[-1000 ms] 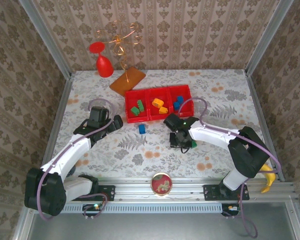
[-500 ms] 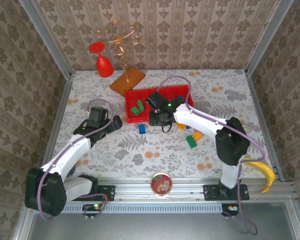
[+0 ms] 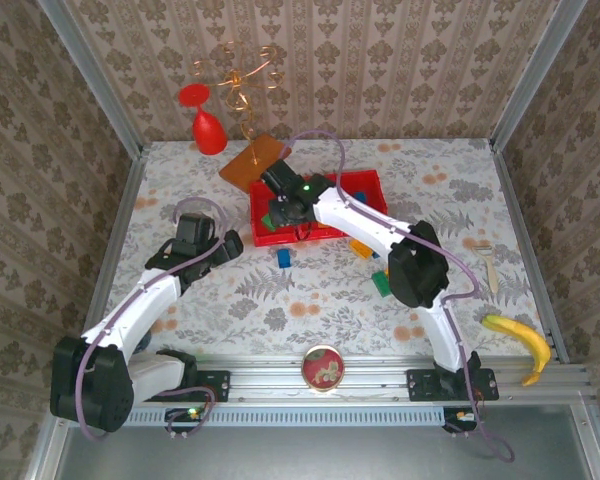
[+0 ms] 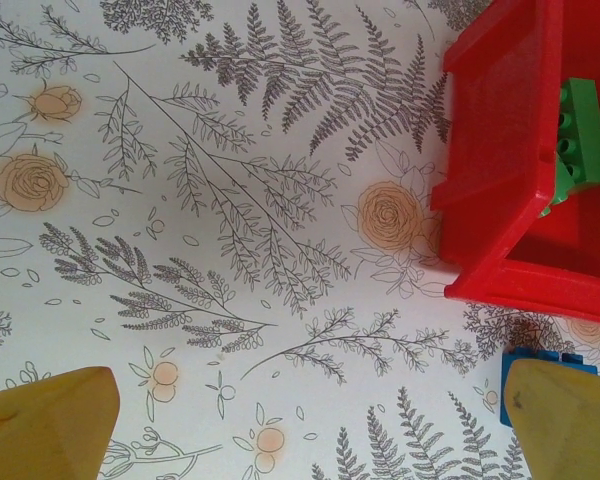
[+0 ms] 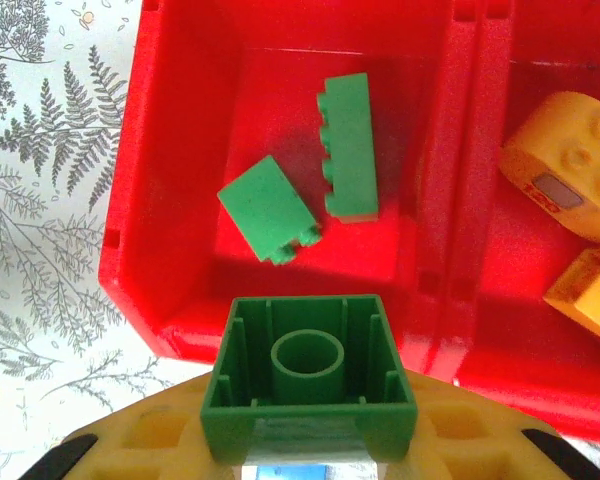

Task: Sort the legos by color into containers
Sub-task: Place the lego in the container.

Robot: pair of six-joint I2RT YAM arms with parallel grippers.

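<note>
We are holding the left gripper [image 4: 300, 425] wide open above the table [image 4: 230, 200], beside the red tray [image 4: 500, 150] near the far edge. The right gripper [image 5: 310, 450] is clamping a green lego [image 5: 308, 375] over the near rim of the left compartment [image 5: 280, 100], which is containing two green legos [image 5: 350, 145].

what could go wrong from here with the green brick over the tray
1. The green brick in the right pincer seems to hang over the near wall of the tray, not well inside. Released now, it might clip the rim and bounce onto the table.
2. A bounce could also send it in among the orange bricks next door.
3. The open left pincer sits close to the tray corner, with a blue brick beside one finger; a careless move could knock it.
</note>
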